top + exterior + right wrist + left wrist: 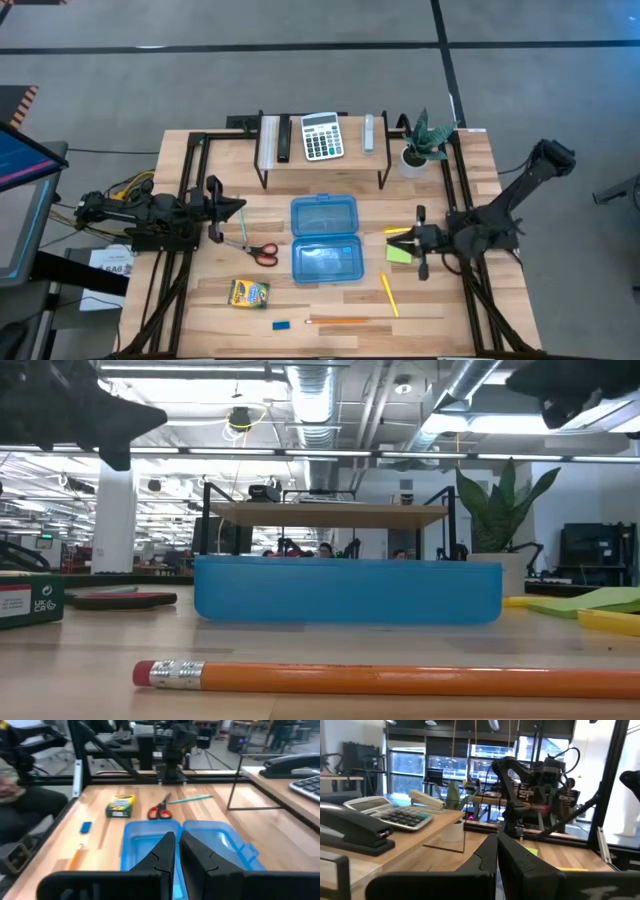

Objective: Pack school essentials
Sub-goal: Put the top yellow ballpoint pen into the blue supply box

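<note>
High view: left hand (241, 207) closed, empty, just above red-handled scissors (262, 252); right hand (417, 241) nearly closed, empty, beside green sticky notes (399, 254).

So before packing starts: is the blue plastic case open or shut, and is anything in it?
Open and empty: the blue plastic case lies spread flat, both halves showing bare insides, with nothing in them.
</note>
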